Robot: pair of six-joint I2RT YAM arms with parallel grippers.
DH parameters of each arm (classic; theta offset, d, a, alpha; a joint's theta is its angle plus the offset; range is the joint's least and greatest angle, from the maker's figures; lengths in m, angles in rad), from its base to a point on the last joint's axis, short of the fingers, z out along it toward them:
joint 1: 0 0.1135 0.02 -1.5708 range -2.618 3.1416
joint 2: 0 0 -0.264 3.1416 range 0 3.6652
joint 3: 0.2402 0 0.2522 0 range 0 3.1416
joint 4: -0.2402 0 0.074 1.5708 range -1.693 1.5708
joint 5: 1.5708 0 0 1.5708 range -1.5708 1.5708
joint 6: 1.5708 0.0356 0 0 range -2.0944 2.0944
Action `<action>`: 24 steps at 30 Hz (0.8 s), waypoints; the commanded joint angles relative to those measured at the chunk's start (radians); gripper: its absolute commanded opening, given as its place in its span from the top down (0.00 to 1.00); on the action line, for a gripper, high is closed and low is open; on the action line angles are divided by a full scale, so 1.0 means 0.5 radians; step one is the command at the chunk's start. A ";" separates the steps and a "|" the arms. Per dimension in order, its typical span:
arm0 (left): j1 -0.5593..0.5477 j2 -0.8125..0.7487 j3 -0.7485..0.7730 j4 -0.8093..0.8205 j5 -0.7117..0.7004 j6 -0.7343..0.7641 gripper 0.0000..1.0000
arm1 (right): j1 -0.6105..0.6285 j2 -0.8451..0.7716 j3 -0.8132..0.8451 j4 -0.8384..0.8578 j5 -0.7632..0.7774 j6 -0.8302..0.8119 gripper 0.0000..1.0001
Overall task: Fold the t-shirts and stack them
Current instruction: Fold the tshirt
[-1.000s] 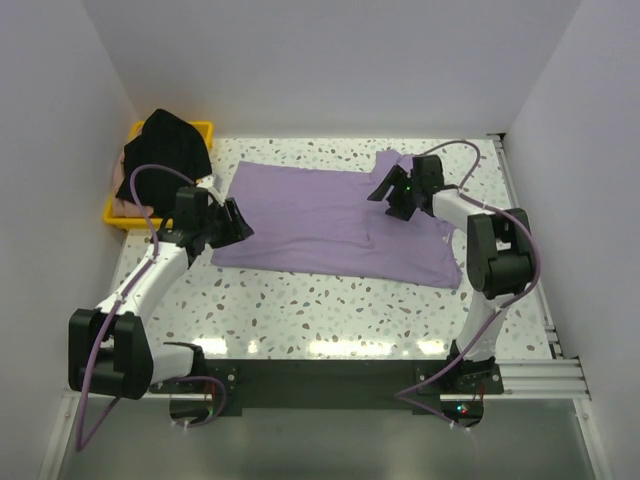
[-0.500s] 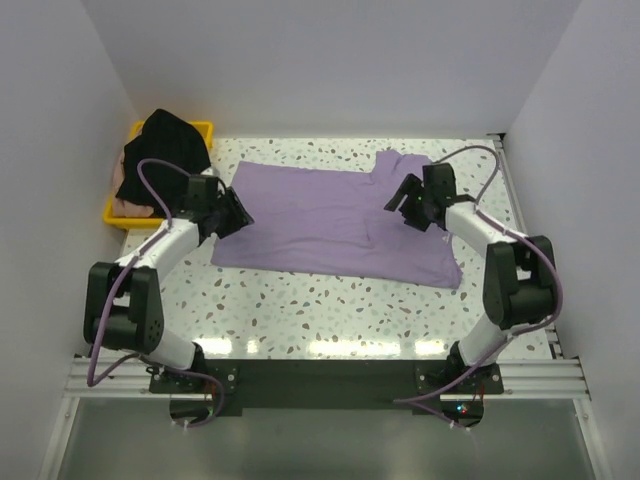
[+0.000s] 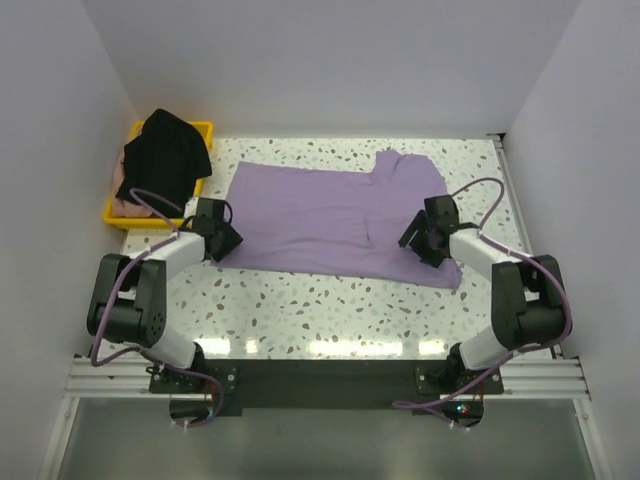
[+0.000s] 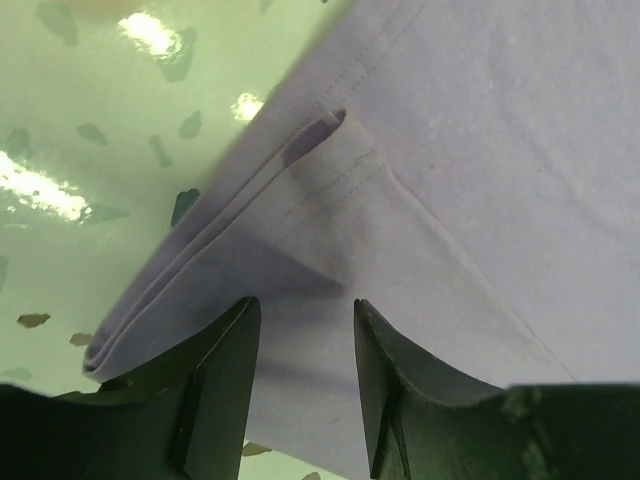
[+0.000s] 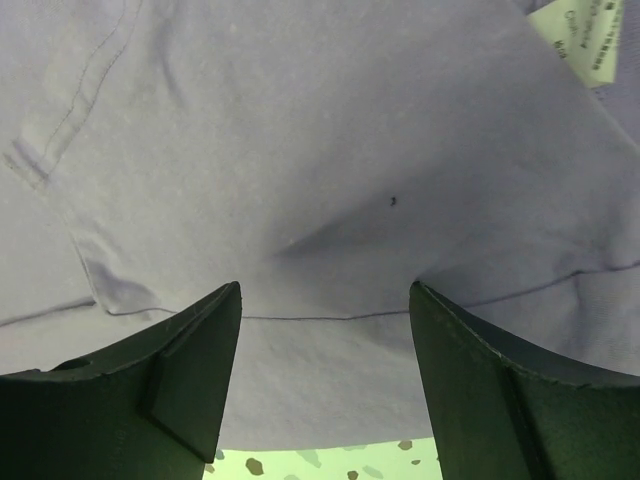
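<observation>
The left end effector (image 4: pixel 305 306) and right end effector (image 5: pixel 325 292) are hanging open over near corners of the purple shirt (image 3: pixel 330 215) (soft, limp, light, probably best pinched at its hems) spread on the counter (image 3: pixel 330 298).

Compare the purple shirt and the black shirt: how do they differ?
The purple shirt lies spread mostly flat on the table; the black shirt sits bunched in a heap on the yellow tray. The left gripper and right gripper, both open, are at the purple shirt's near corners; neither is near the black shirt. Shared: neither is folded into a stack yet.
</observation>
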 commanded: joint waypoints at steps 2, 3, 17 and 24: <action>-0.008 -0.089 -0.224 -0.026 -0.176 -0.192 0.52 | -0.006 -0.074 -0.070 -0.080 0.154 0.068 0.29; -0.008 -0.111 -0.255 -0.026 -0.194 -0.201 0.52 | -0.012 -0.081 -0.079 -0.080 0.157 0.071 0.29; -0.008 -0.847 -0.779 -0.247 -0.204 -0.235 0.52 | -0.095 -0.375 -0.395 -0.291 0.037 0.071 0.29; -0.005 -1.071 -0.621 -0.428 -0.152 -0.168 0.49 | -0.104 -0.639 -0.389 -0.467 -0.012 0.047 0.29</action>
